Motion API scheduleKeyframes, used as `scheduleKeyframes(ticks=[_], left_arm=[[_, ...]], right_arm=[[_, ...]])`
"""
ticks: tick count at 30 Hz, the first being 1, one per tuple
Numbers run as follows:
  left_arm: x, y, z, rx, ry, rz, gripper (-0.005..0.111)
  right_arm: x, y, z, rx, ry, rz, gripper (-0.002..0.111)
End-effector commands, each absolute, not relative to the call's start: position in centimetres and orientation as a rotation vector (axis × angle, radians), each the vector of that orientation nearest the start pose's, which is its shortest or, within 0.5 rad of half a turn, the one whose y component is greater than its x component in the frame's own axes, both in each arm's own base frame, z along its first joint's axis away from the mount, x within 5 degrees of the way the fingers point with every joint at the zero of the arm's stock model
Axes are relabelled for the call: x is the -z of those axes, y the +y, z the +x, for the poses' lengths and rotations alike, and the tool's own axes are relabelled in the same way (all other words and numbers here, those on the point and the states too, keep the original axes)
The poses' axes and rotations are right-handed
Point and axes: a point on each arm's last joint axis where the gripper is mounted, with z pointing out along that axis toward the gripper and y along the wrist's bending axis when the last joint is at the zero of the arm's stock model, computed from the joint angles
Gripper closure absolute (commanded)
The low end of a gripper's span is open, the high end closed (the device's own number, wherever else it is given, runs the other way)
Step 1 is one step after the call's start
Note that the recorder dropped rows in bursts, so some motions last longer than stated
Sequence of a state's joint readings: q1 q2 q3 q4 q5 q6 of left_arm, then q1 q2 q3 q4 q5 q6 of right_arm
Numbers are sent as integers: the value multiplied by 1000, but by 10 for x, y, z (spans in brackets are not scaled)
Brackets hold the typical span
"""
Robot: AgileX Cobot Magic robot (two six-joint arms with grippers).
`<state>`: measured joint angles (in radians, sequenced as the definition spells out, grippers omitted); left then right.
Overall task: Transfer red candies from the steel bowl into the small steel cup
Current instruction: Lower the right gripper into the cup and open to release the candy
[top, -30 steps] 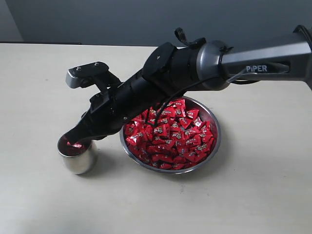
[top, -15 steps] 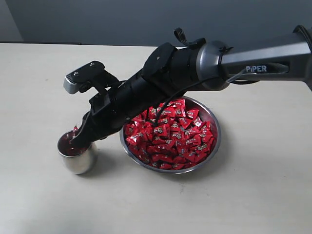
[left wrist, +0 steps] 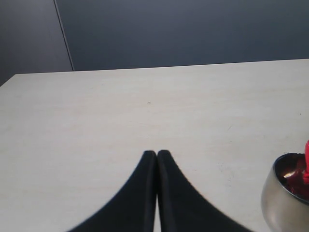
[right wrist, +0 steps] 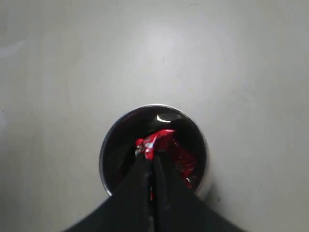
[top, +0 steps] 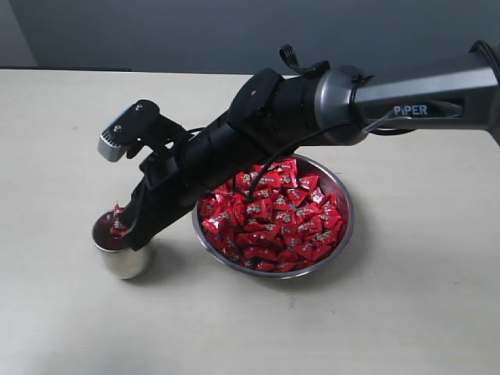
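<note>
The wide steel bowl point(top: 341, 205) sits right of centre, heaped with red candies point(top: 273, 215). Left of it stands the small steel cup point(top: 123, 255), also seen from above as the cup point(right wrist: 203, 150) in the right wrist view and as the cup point(left wrist: 280, 198) in the left wrist view. My right gripper point(top: 119, 226) reaches across over the cup's mouth, shut on a red candy point(right wrist: 157, 141) that pokes out past its fingertips. More red shows inside the cup. My left gripper point(left wrist: 157, 153) is shut and empty above bare table, off to the side of the cup.
The pale table point(top: 70, 125) spreads all around bowl and cup. The right arm's dark body point(top: 258, 133) crosses above the bowl's left rim. A dark wall point(top: 156, 31) lies behind the table's far edge.
The right gripper has tilted more steeply down, its tip staying at the cup's mouth. The candy held in the fingertips now shows at the rim.
</note>
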<state>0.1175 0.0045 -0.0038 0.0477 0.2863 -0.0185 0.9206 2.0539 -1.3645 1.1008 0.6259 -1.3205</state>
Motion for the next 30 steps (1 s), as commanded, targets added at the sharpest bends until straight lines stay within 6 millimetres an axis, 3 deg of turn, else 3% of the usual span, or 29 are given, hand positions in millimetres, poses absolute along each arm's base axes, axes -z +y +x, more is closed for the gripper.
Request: scheduleKeyframes(ticks=[1, 16, 19, 24, 30], left_arm=[[-187, 8, 54, -114, 1767, -92, 106], [-187, 8, 54, -114, 1767, -92, 106], [-187, 8, 54, -114, 1767, -92, 106], [-187, 8, 54, -114, 1767, -92, 106], [-187, 8, 54, -114, 1767, -92, 106]], right_arm=[[-172, 375, 224, -956, 1911, -1638, 109], [-172, 375, 224, -961, 1913, -1632, 109], [-172, 375, 223, -966, 1913, -1637, 97], [-173, 375, 224, -976, 1926, -1610, 65], [-175, 376, 226, -958, 1922, -1590, 61]])
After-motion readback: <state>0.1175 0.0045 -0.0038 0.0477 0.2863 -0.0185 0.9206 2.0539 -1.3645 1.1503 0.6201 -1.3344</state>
